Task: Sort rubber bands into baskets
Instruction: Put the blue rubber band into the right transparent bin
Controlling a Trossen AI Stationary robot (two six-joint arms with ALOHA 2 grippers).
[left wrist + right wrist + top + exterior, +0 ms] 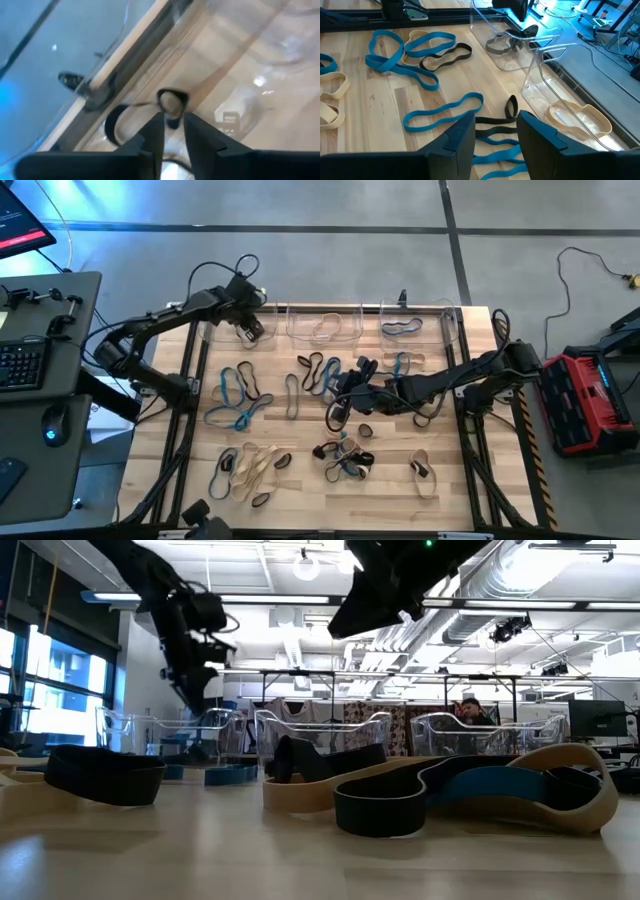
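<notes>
Three clear baskets stand along the table's far edge: the left basket (222, 330) with black rubber bands (114, 127) in it, the middle basket (325, 326) with a tan band (576, 117), and the right basket (415, 326) with a blue band (402, 328). My left gripper (249, 328) hangs over the left basket, pointing steeply down, its fingers (150, 135) a narrow gap apart and clear of the bands below. My right gripper (338, 408) hovers open above the table's middle, over a black band (495, 121) and blue bands (442, 111) lying flat on the wood.
Loose bands lie scattered over the wood: a blue cluster (236, 395) at left, tan loops (252, 465) near the front, a mixed heap (343, 460) front centre, and a tan one (421, 472) front right. A keyboard desk (40, 350) stands left of the table, a red box (585, 395) right.
</notes>
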